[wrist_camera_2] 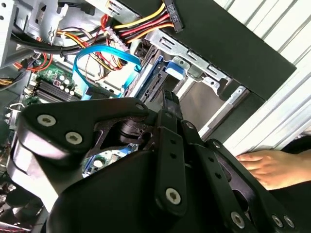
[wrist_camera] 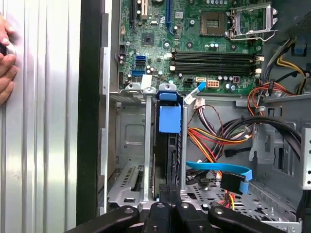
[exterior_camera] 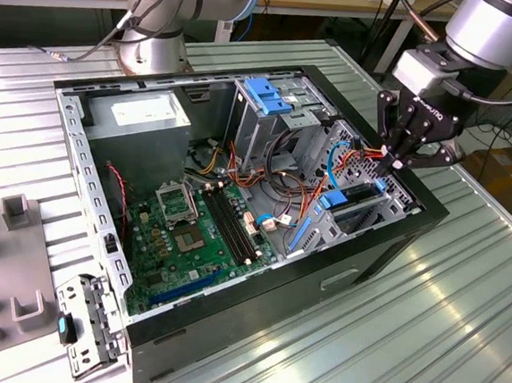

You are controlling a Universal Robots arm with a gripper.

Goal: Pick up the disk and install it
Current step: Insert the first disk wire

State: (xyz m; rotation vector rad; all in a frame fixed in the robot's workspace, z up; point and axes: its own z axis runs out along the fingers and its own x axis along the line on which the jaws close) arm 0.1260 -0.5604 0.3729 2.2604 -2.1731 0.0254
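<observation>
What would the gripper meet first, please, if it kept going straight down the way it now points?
Probably the disk, standing on edge in its bay of the computer case: the gripper hangs right at its near end. Whether they already touch, I cannot tell.

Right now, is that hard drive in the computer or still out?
In. The disk stands on edge inside its metal bay of the open computer case, with the pincer directly over its end.

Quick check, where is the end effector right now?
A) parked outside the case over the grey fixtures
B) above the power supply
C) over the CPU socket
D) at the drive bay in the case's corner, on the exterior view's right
D: the end effector hangs over the drive bay at the case's corner, on the exterior view's right, far from the CPU socket.
</observation>
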